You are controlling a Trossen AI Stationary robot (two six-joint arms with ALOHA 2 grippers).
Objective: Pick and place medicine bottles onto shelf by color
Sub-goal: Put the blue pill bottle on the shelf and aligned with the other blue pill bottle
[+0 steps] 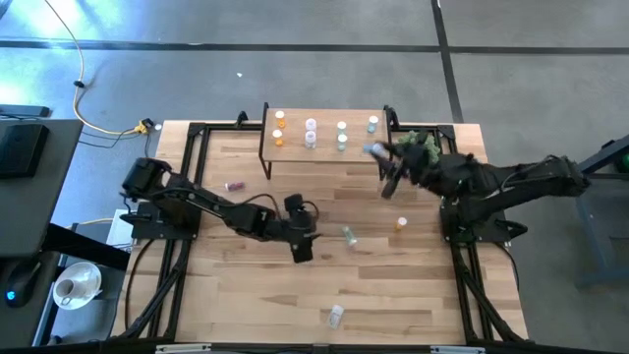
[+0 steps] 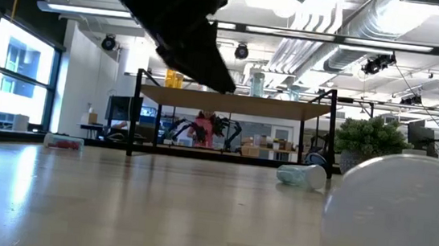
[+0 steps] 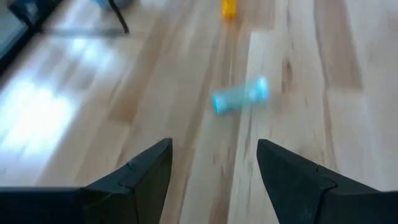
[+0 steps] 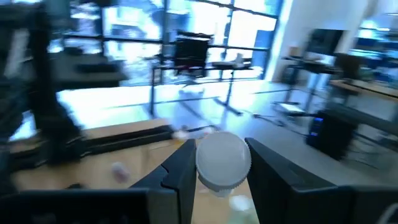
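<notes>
Tabletop [image 1: 226, 295]: shelf [image 1: 324, 149] sits at the far edge, mid-width. On it, far-left to far-right: orange, pink/white, green and blue bottles, grouped in pairs.

My right gripper [image 1: 389, 169] is at the shelf's right end, jaws clamped on a blue bottle [image 1: 374, 149]; its white cap [image 4: 222, 160] fills the gap between my fingers in the right wrist view. The blue pair's slot is just beside it, so that's a short carry.

My left gripper [image 1: 302, 246] hovers mid-table, jaws about half open, holding nothing. Green bottle [image 3: 240, 96] lies on its side straight ahead of the jaws, just right of the table's centre. Its long axis runs roughly across my finger gap, not along it, so I'd guess I need a wrist turn before closing. My left arm is nearer to it.

Loose still: orange bottle [image 1: 400, 224] near the right edge, pink bottle [image 1: 234, 185] toward the left edge, pale bottle [image 1: 336, 315] by the near edge.
</notes>
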